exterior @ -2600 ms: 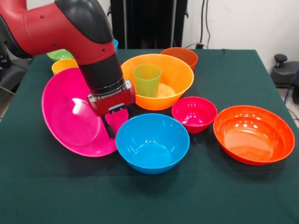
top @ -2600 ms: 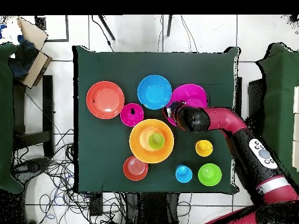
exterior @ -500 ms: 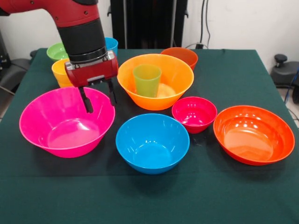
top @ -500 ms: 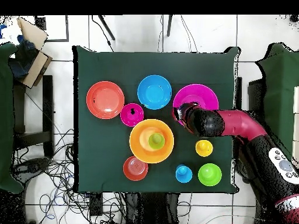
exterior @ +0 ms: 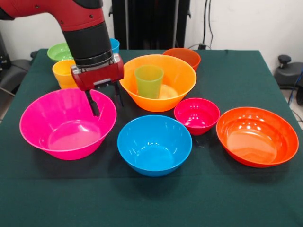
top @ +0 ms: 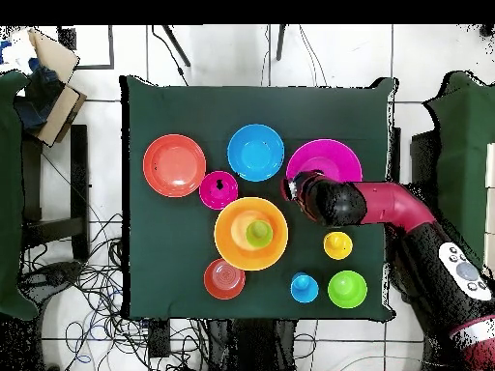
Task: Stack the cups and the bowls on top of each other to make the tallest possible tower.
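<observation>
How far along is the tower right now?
Barely started. Done: only the green cup stands inside the big orange bowl. In hand: nothing; the claw is open, straddling the rim of the upright pink bowl. Left: the blue bowl, magenta bowl, red-orange bowl and the far cups and small bowls all sit apart on the table.

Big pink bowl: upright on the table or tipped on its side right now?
Upright. The big pink bowl sits flat, opening up, its rim level; the open gripper hangs over its rim.
</observation>
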{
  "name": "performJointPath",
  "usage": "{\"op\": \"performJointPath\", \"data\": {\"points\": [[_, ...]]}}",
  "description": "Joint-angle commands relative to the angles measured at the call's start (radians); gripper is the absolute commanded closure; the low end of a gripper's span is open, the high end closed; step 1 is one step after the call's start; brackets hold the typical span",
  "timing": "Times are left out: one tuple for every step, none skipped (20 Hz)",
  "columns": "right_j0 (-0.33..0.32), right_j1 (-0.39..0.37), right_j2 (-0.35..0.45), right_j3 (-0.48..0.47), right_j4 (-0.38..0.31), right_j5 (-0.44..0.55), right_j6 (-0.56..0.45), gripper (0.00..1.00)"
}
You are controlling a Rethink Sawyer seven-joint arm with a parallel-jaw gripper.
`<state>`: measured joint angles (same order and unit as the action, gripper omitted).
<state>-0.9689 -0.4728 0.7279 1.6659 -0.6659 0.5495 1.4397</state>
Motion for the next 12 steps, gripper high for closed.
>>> {"op": "performJointPath", "data": {"points": [[0.057,0.067,-0.056,-0.036,-0.062,-0.009,-0.032,0.0],[0.06,0.064,-0.056,-0.034,-0.061,-0.009,-0.03,0.0],[0.062,0.062,-0.057,-0.033,-0.062,-0.012,-0.026,0.0],[0.065,0.065,-0.061,-0.039,-0.065,-0.013,-0.024,0.0],[0.069,0.068,-0.064,-0.045,-0.068,-0.015,-0.022,0.0],[0.071,0.081,-0.066,-0.057,-0.071,-0.015,-0.027,0.0],[0.073,0.094,-0.067,-0.07,-0.076,-0.018,-0.034,0.0],[0.077,0.107,-0.069,-0.08,-0.08,-0.022,-0.038,0.0],[0.081,0.121,-0.073,-0.094,-0.086,-0.028,-0.039,0.0],[0.084,0.135,-0.079,-0.105,-0.097,-0.043,-0.038,0.0],[0.088,0.149,-0.084,-0.119,-0.106,-0.056,-0.037,0.0],[0.091,0.162,-0.088,-0.132,-0.109,-0.062,-0.035,0.0]]}}
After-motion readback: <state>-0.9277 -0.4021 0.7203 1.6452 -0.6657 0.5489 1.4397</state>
